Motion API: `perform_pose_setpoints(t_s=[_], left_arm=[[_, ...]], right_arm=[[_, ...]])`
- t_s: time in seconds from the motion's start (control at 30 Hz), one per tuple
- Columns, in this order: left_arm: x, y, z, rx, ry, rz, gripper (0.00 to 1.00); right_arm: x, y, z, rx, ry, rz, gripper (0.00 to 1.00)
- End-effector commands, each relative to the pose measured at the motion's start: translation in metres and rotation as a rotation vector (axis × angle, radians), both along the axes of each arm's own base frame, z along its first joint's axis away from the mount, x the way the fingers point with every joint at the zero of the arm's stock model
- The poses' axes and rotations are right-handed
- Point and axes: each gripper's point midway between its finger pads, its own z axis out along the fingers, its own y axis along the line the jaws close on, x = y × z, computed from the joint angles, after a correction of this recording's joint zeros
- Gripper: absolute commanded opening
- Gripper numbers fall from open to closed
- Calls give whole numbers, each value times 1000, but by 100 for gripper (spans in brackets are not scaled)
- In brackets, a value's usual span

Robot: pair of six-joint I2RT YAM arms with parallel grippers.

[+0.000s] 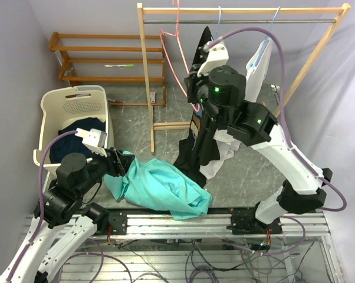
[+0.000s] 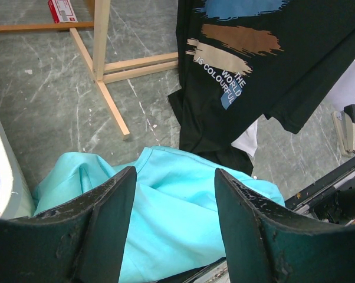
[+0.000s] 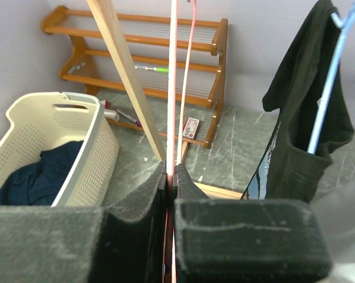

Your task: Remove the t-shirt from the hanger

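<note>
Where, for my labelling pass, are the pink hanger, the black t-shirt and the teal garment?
pink hanger (image 3: 173, 76), right wrist view, on its straight wire.
black t-shirt (image 2: 307, 65), left wrist view, on plain cloth right of the print.
teal garment (image 1: 166, 188), top external view, on its crumpled middle.

In the top view, our left claw (image 1: 117, 162) has bare floor (image 1: 127, 121) at 12 o'clock, between the basket (image 1: 51, 118) at 10 and the rack post (image 1: 148, 88) at 2. A teal shirt (image 1: 160, 188) heaps at 4. Around our right claw (image 1: 193, 94), the pink hanger (image 1: 173, 65) crowds 11, and the black tee (image 1: 189, 156) hangs at 6.
</note>
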Motion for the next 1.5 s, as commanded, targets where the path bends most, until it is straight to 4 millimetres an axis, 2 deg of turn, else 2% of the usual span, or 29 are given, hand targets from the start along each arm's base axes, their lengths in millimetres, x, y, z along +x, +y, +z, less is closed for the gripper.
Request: perform_pose_setpoints(t_s=[0.0, 0.2, 0.23, 0.3, 0.4, 0.43, 0.47, 0.57, 0.7, 0.8, 0.87, 0.93, 0.97, 1.07, 1.17, 1.27, 1.4, 1.47], left_arm=[[-1, -4, 14, -30, -42, -21, 66], [-3, -3, 16, -35, -48, -20, 66], [-3, -3, 16, -36, -49, -20, 66], [-3, -3, 16, -37, -51, -19, 66], [-3, -3, 16, -35, -49, -22, 66], [-2, -4, 15, -33, -47, -22, 67], [-2, -4, 14, -32, -44, -24, 67], [-1, -3, 14, -29, -39, -14, 67], [0, -2, 13, -29, -36, -6, 68], [3, -3, 11, -20, -22, 0, 69], [6, -5, 8, -12, -1, 1, 68], [7, -14, 5, -17, 33, -37, 67], [6, -22, 1, -27, 65, -71, 64], [9, -45, -25, -40, 210, -138, 59], [17, -54, -66, 15, 361, -129, 58], [20, -65, -85, 86, 420, -116, 59], [16, -81, -117, 184, 495, -78, 64], [10, -90, -129, 229, 524, -39, 69]], right_arm=[[8, 4, 17, 59, -45, -16, 0], [15, 17, -4, 28, -7, 2, 0], [13, 18, -7, 28, -1, 13, 7], [9, 17, -9, 30, 4, 32, 28], [0, 10, -15, 34, 17, 46, 47], [-3, 7, -15, 38, 19, 56, 63], [-8, 4, -14, 44, 22, 69, 73], [-32, -10, -13, 85, 34, 140, 98], [-81, -28, -27, 146, 53, 317, 100], [-129, -36, -44, 169, 78, 519, 100], [-160, -38, -70, 149, 138, 648, 100], [-179, -48, -101, 111, 217, 700, 100], [-185, -57, -123, 78, 264, 693, 100], [-188, -91, -166, 5, 326, 588, 100], [-175, -139, -190, -47, 336, 371, 100], [-179, -163, -189, -10, 309, 310, 100], [-182, -178, -178, 64, 257, 276, 100], [-182, -181, -176, 79, 250, 270, 100]])
